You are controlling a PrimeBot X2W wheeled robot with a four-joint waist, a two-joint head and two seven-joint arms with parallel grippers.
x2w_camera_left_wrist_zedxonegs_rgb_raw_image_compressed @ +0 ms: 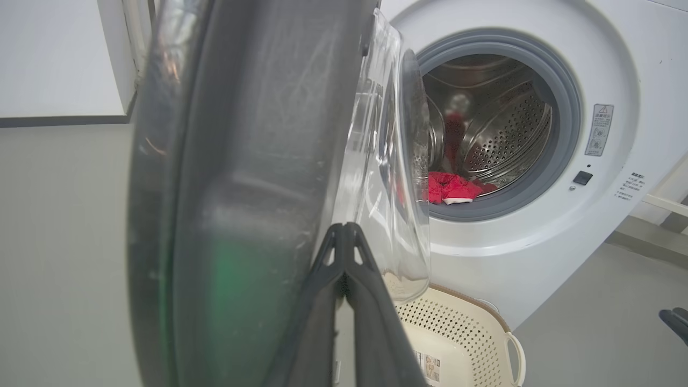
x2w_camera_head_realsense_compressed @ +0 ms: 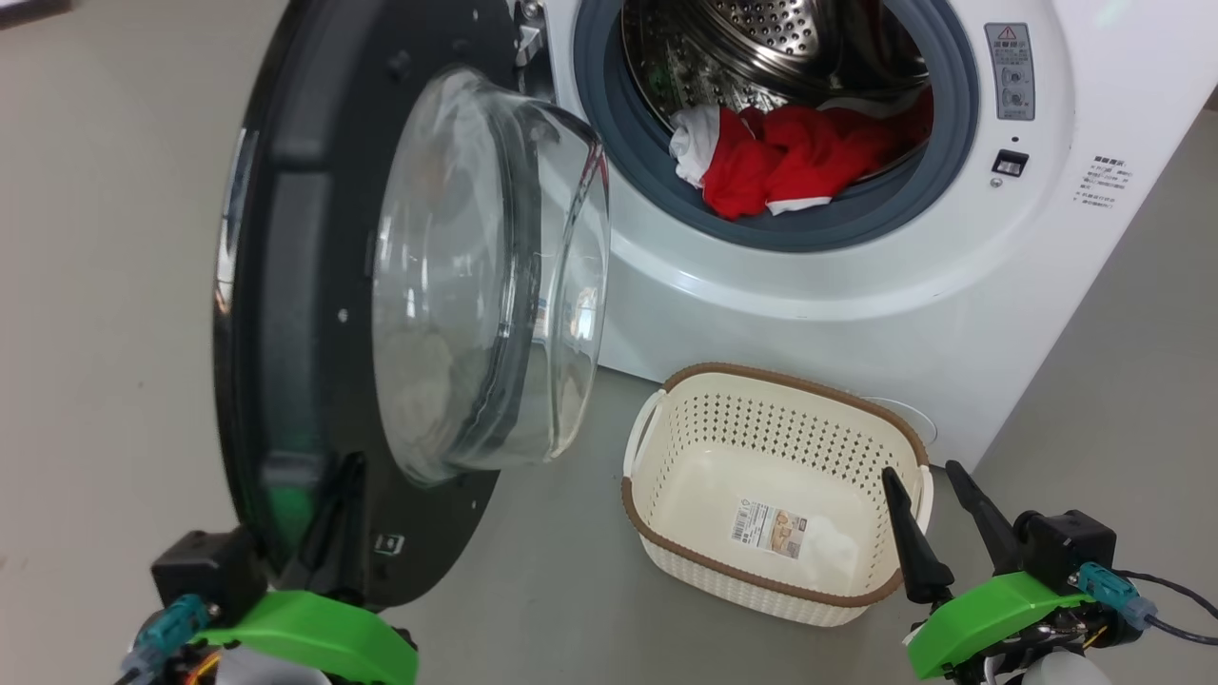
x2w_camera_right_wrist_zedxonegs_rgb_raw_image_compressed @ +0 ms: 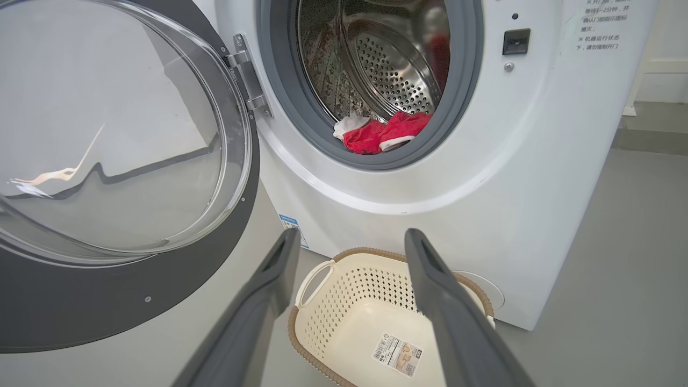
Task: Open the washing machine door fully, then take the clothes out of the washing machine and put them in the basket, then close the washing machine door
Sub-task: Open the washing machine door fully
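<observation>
Before the robot, on a grey floor [x2w_camera_head_realsense_compressed: 95,285], a white washer [x2w_camera_head_realsense_compressed: 856,314] is seen with its door [x2w_camera_head_realsense_compressed: 285,285] swung out to the left on a hinge [x2w_camera_right_wrist_zedxonegs_rgb_raw_image_compressed: 247,80] beside the opening. The door's black rim is shown almost edge-on in the left wrist view, and its clear glass bowl [x2w_camera_head_realsense_compressed: 485,276] is turned toward the right, up and to the left of the basket [x2w_camera_head_realsense_compressed: 723,580]. Red clothes [x2w_camera_head_realsense_compressed: 790,157] with white parts are piled at the front bottom of the steel drum [x2w_camera_head_realsense_compressed: 761,48], and their lower edge is draped onto the grey ring [x2w_camera_head_realsense_compressed: 609,133]. The basket is set on the floor just in front of the washer, below the opening, and a paper label [x2w_camera_head_realsense_compressed: 769,529] is seen on its bottom. The left gripper [x2w_camera_left_wrist_zedxonegs_rgb_raw_image_compressed: 344,231] is held low at the door's inner face, with its fingers pressed shut together and nothing between them; whether the door is touched cannot be told. The right gripper [x2w_camera_head_realsense_compressed: 921,471] is held at the basket's right end, with its fingers spread wide apart and nothing gripped.
</observation>
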